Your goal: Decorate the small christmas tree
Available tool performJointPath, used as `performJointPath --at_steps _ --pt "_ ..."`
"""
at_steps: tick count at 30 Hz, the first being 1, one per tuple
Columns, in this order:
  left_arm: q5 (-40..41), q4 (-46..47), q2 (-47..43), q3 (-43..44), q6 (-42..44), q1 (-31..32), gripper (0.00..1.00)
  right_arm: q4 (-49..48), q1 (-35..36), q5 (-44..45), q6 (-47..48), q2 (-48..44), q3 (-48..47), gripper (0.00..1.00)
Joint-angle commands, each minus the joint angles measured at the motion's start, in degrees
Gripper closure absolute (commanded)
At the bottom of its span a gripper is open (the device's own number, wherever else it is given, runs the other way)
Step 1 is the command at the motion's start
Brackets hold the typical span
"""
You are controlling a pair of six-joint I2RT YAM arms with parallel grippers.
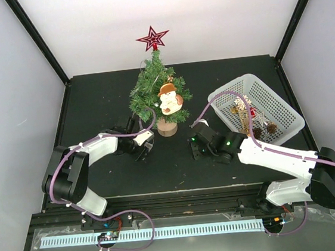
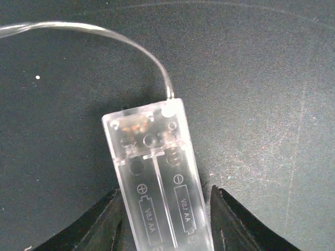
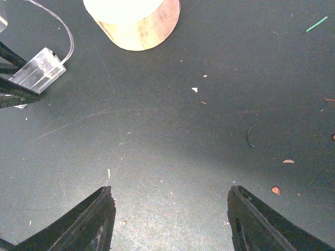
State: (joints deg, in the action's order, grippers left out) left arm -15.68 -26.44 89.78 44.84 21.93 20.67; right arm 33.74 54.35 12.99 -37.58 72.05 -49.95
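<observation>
Beside the small christmas tree [image 1: 149,97], left gripper [image 2: 165,196] perhaps holds battery box [image 2: 149,151].

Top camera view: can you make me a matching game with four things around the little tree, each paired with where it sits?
Things:
1. red star
2. snowman ornament
3. white basket
4. clear battery box

Places:
A. between the fingers of the left gripper
B. on the tip of the small christmas tree
C. to the right of the tree
D. hanging on the tree's front branches

Pairs: 1-B, 2-D, 3-C, 4-A
</observation>
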Motion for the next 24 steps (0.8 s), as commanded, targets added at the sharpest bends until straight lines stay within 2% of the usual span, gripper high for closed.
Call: performJointPath --at_steps 1,6,14,21,24 --pt "1.95 0.16 1.19 1.21 0.7 0.6 0.56 0.2 -0.55 1.04 -0.3 -1.02 -0.01 0.4" --pt "2.38 -0.34 0.1 1.09 0.79 0.55 0.62 0.01 -0.9 1.11 -0.43 -1.11 0.3 0.4" --pt "1.74 -3.06 -4.27 1.03 1.59 0.43 0.64 -1.13 -2.82 0.91 -0.45 -2.16 0.68 0.4" --pt "1.45 -5.04 -9.92 0.36 2.21 0.34 0.66 -4.28 -11.37 -3.78 1.14 -3.06 -0.7 0.41" --pt "1.1 -6.12 -11.68 -0.05 2.76 0.34 0.67 -6.18 -15.41 -6.33 1.49 -0.38 -1.94 0.42"
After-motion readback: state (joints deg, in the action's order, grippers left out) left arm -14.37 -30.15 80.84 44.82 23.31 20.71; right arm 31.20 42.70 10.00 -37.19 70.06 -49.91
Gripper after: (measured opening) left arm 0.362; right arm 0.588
